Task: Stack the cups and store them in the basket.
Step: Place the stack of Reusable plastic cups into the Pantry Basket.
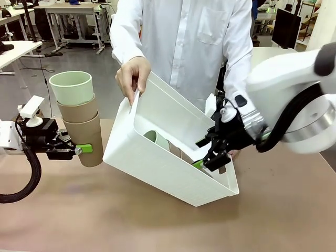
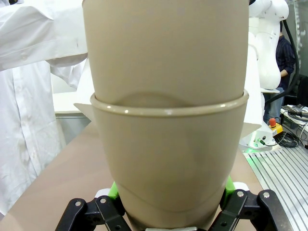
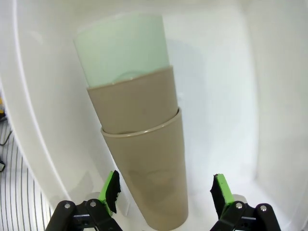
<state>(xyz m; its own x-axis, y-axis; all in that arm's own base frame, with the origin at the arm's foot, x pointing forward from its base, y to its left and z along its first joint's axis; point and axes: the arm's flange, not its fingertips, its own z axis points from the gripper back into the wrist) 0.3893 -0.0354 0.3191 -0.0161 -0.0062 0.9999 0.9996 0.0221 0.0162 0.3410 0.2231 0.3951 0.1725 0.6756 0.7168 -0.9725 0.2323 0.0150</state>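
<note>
Brown worktop (image 1: 157, 226) in front, office desks behind. A person (image 1: 184, 37) in a white shirt holds the basket (image 1: 157, 168) by its rim, tipped toward the robot. Beside the basket, the left hand (image 1: 84, 149) is clamped on the lowest cup of an upright three-cup stack (image 1: 79, 105) (mint on top). With jaws spread, the right hand (image 1: 212, 157) reaches into the basket, where a second stack (image 3: 137, 134) lies.

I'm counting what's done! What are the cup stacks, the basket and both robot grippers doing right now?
Left stack: three nested cups, upright, held.
Left gripper: fingers shut on that stack's bottom cup.
Basket: tilted, person's hand on its rim.
Basket stack: three nested cups lying inside the basket.
Right gripper: fingers open, either side of the basket stack.
</note>
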